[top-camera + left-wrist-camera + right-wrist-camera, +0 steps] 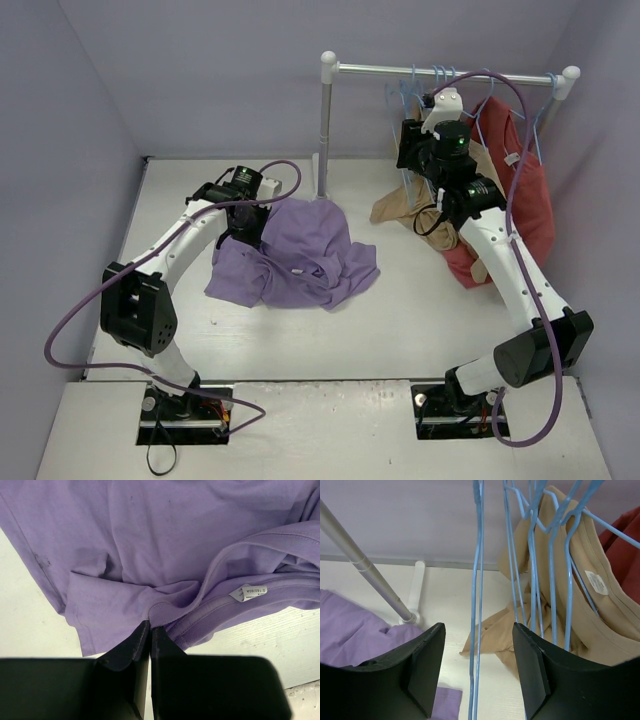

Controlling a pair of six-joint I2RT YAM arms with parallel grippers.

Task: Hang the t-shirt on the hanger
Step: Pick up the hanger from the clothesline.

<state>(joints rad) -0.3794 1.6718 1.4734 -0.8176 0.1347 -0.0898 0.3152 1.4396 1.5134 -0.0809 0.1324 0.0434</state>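
Cloth t-shirt [150, 540] soft, matt (faint dark marks); hanger [478, 580] smooth blue wire; right fingers [427, 665] matt black plastic.

light: bright, even, from above | shadows: faint, soft-edged beside crumpled lavender cloth t-shirt [300, 262], my overhead view's centre | focus: crisp

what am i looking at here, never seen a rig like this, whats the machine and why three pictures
These are two robot arms bolted to a white table. The top picture looks down from above and behind them; the other two come from a camera on each wrist, so the black shapes at the bottom are that arm's own tool. A lavender t-shirt lies crumpled on the table. The left tool is shut, pinching the cloth near its collar. The right tool is open, its jaws either side of a light-blue wire hanger on a rail, gripping nothing. A tan shirt and a red shirt hang there too.
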